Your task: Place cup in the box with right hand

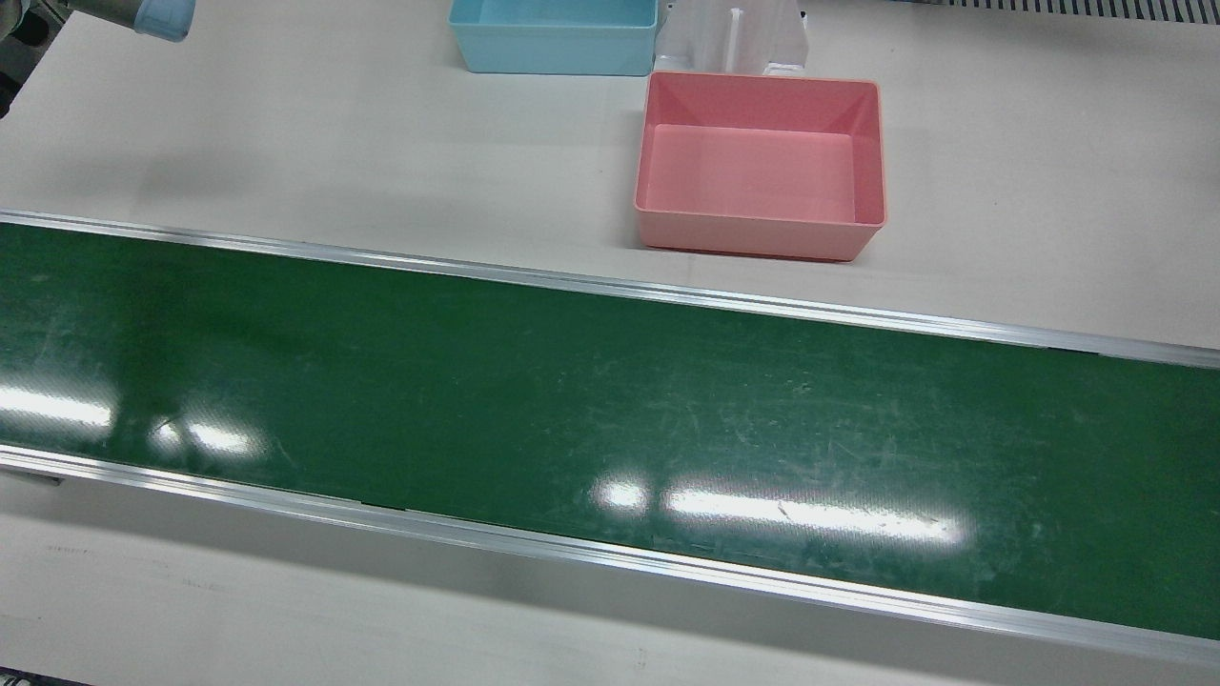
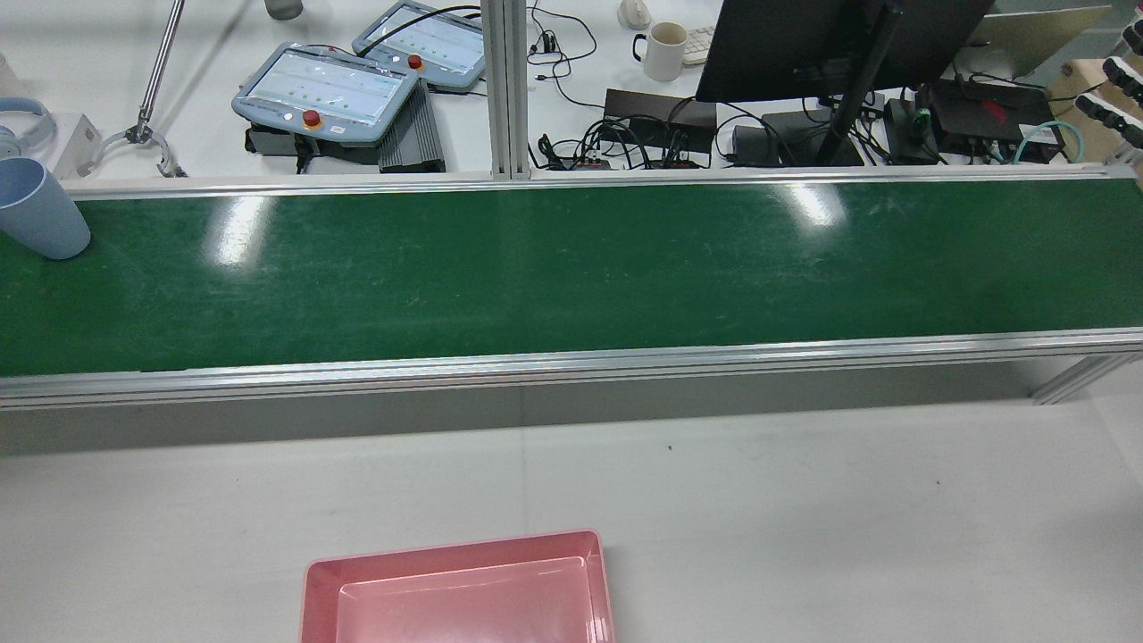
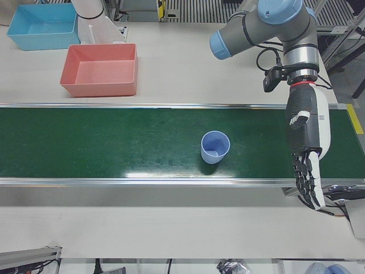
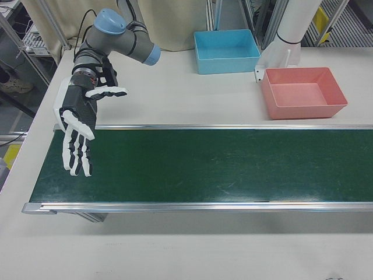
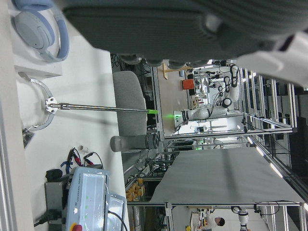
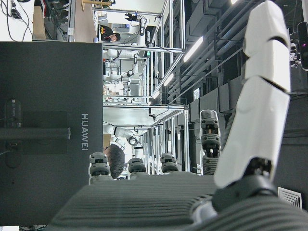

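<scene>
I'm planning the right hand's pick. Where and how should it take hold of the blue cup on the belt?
Grip the blue cup around its side wall, coming level from the side. It stands upright, mouth up, with no handle showing and clear belt all round.

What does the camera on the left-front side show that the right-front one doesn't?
Only the left-front view shows the light blue plastic cup, upright on the belt, and the robot's left hand, open, hanging over the belt's end. Only the right-front view shows the right hand, open with fingers spread, above the opposite end. Both show the long green conveyor belt, the pink rectangular box and the blue rectangular box, both boxes with nothing in them.
</scene>
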